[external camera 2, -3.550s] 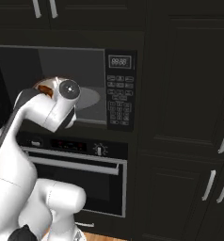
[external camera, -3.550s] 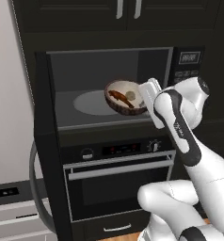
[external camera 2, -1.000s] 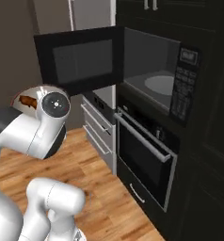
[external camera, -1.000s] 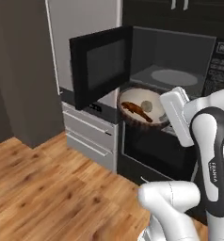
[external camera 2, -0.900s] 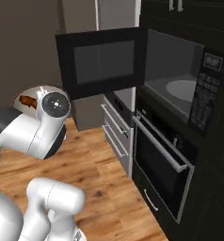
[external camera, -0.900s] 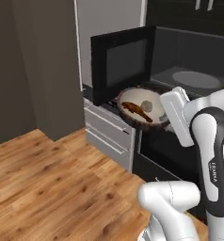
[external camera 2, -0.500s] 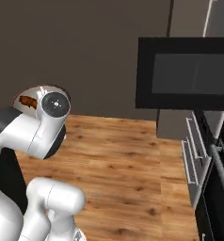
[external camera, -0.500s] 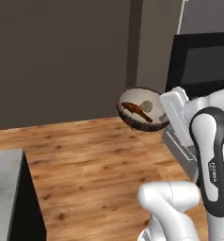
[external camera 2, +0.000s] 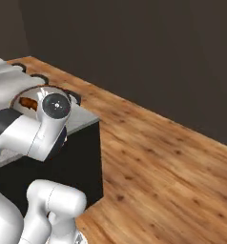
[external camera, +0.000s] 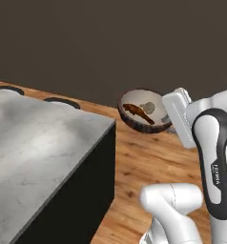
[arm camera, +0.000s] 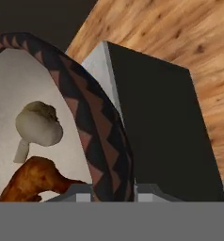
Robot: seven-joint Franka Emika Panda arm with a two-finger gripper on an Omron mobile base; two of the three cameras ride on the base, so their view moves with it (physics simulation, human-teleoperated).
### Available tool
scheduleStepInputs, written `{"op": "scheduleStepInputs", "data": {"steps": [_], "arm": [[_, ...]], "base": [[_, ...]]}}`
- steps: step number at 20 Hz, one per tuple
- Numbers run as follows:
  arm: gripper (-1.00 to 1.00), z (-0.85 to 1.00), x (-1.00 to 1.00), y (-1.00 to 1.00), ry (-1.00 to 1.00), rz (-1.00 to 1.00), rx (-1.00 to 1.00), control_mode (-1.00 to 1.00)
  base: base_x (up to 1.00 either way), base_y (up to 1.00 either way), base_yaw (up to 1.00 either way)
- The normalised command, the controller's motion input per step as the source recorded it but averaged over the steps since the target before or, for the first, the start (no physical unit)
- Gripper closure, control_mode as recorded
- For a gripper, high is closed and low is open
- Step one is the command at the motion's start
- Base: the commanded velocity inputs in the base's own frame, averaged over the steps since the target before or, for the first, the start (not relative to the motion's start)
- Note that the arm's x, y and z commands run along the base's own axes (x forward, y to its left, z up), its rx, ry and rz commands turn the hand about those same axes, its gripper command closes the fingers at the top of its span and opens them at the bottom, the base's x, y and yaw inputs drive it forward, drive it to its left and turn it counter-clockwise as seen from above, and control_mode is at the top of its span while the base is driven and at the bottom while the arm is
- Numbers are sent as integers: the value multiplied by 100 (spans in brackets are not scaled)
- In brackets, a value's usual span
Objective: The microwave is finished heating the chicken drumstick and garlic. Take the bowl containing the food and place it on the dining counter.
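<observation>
Wooden floor (external camera: 149,157) and a dark wall are seen behind the bowl (external camera: 144,111), which is held in the air by its rim in the closed gripper (arm camera: 113,190), to the right of the dining counter (external camera: 34,143), with the chicken drumstick (external camera: 138,113) and the garlic (external camera: 148,107) inside.

Both base views look forward and down, sharing the dining counter (external camera: 44,143); hand view sits close.

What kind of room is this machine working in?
Probably a kitchen or dining area, rendered rather than real: a marble-veined counter on a dark base, a wooden floor, and a bowl of chicken drumstick and garlic.
</observation>
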Motion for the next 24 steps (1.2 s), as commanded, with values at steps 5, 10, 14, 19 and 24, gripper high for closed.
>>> {"op": "scheduleStepInputs", "data": {"steps": [5, 10, 14, 19, 24], "arm": [[100, 0, 0, 0, 0, 0, 0, 100], [100, 0, 0, 0, 0, 0, 0, 100], [100, 0, 0, 0, 0, 0, 0, 100], [100, 0, 0, 0, 0, 0, 0, 100], [100, 0, 0, 0, 0, 0, 0, 100]], "base": [[6, -24, 96], [48, -72, 65], [66, -95, 46], [71, -98, 36], [76, -87, 30]]}}
